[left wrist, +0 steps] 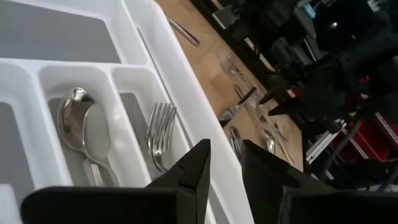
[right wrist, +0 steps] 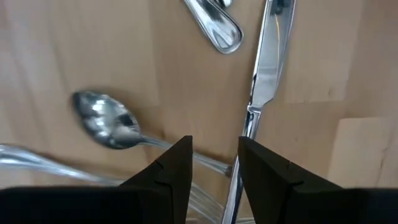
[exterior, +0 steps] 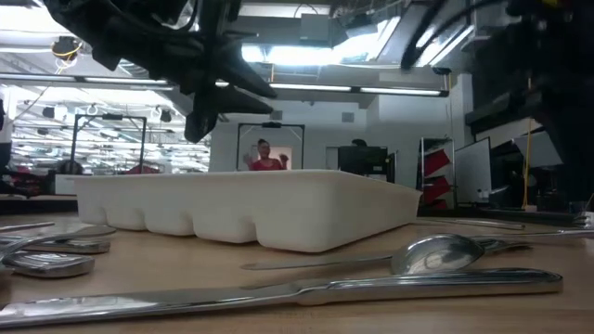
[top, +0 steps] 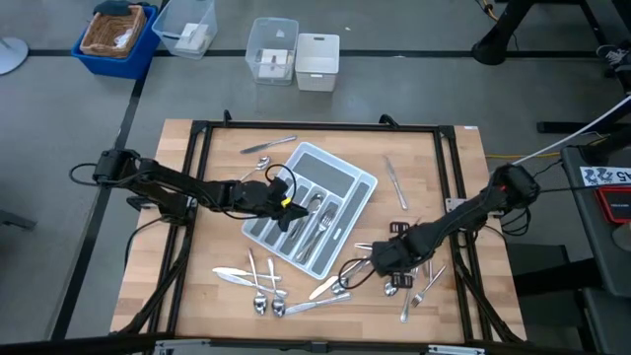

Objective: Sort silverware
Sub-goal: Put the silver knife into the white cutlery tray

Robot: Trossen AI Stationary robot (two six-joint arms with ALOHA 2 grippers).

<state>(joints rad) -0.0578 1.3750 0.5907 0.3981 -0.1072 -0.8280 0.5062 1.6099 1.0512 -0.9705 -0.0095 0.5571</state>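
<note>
- The silverware (top: 296, 286) lies in two groups: some pieces are already in the cutlery tray (top: 355, 176), while many others are scattered on the wooden table (top: 434, 158) along its near edge, below and to the right of the tray.
- In the left wrist view, two spoons (left wrist: 84, 127) are nested in one narrow compartment, and a fork (left wrist: 160, 134) lies in the compartment beside them.
- In the right wrist view, a spoon (right wrist: 109, 124) and a table knife (right wrist: 264, 74) lie on the bare wood. The handle end of another piece (right wrist: 214, 25) lies near the knife.
- A lone knife (top: 395, 182) lies to the right of the tray, and another piece (top: 268, 145) lies near the far edge of the table.
- The right gripper (right wrist: 214, 165) hangs low over the loose pieces near the tray's lower right corner. Its fingers are slightly apart with nothing between them, and the spoon's handle runs under the gap.
- The left gripper (left wrist: 225, 165) hovers over the tray's compartments. Its fingers are a narrow gap apart and hold nothing.
- In the low view, the tray's white side wall (exterior: 251, 209) rises behind a long knife (exterior: 278, 295) and a spoon (exterior: 436, 255) in the foreground.
</note>
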